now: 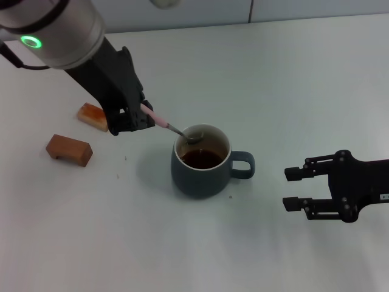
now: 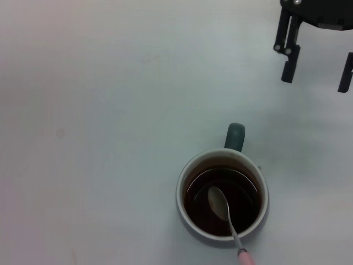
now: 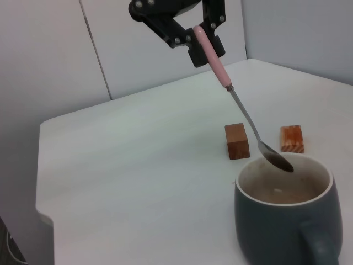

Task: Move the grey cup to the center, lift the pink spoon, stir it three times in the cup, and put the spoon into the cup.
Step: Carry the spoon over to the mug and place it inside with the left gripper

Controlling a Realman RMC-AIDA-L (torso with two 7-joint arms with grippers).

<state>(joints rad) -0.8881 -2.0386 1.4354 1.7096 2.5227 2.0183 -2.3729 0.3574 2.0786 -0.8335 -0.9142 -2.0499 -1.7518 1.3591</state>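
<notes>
grey cup (image 2: 222,200) of brown liquid, pink spoon (image 2: 227,217) bowl inside

The cup (image 1: 201,172) stands mid-tabletop (image 1: 292,79), two blocks (image 1: 69,149) to its left, the right pincer (image 1: 295,188) to its right.

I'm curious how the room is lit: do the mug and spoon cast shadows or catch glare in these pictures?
Head view: the grey cup throws a soft, faint shadow on the table toward the robot's left. Left wrist view: the brown liquid shows faint curved reflections around the pink spoon. Right wrist view: even light, no hard glare.
</notes>
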